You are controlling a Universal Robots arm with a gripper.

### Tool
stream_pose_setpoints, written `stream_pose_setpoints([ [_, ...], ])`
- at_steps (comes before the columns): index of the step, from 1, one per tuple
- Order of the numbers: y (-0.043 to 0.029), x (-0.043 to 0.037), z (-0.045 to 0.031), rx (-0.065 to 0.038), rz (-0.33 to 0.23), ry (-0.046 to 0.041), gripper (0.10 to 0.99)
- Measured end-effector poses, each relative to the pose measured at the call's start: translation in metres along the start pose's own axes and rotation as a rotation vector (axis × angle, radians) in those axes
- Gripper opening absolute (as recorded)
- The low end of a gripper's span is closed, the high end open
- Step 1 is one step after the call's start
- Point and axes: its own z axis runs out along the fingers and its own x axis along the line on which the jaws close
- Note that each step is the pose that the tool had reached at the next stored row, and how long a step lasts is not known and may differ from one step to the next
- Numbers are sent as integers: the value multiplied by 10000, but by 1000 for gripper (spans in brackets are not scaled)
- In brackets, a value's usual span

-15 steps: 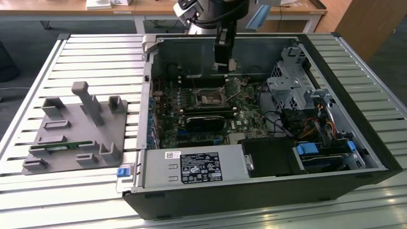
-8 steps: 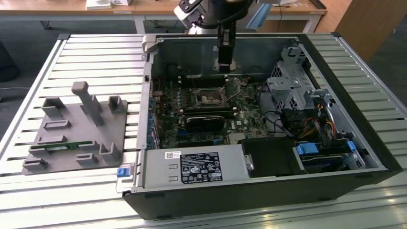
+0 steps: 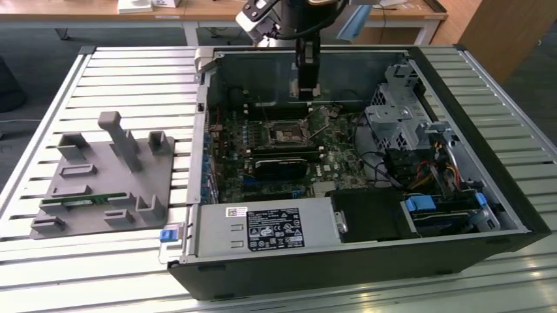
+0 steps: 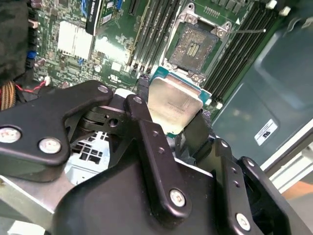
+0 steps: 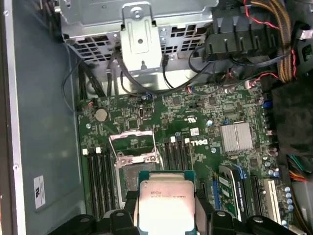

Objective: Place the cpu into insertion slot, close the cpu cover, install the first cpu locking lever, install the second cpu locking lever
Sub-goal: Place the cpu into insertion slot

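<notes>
My gripper (image 4: 171,115) is shut on the cpu (image 4: 172,104), a small square chip with a pale metal top and a green edge, pinched by two sides between the black fingers (image 4: 139,110). In both wrist views the cpu (image 5: 166,199) hangs above the motherboard, just beside the insertion slot (image 5: 128,172). The slot's dark centre (image 4: 194,45) is bare. The cpu cover (image 5: 133,142) is a silver frame swung up off the slot. A thin wire lever (image 4: 249,30) sticks out free beside it. In the exterior view the gripper (image 3: 306,91) hovers over the back of the board, above the slot (image 3: 287,134).
The open computer case (image 3: 487,163) lies on a slatted table (image 3: 130,72). A black card (image 3: 280,166), the drive cage (image 3: 396,124), cables (image 3: 435,169) and the power supply (image 3: 270,228) surround the board. Memory slots (image 5: 98,181) flank the socket. A grey fixture (image 3: 104,176) stands at the exterior view's left.
</notes>
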Motion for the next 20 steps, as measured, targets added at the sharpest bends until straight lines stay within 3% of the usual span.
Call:
stream_pose_setpoints([
  [6,-11,4,34,9,-499,44,541],
  [20,-30,13,178,25,-604,53,541],
])
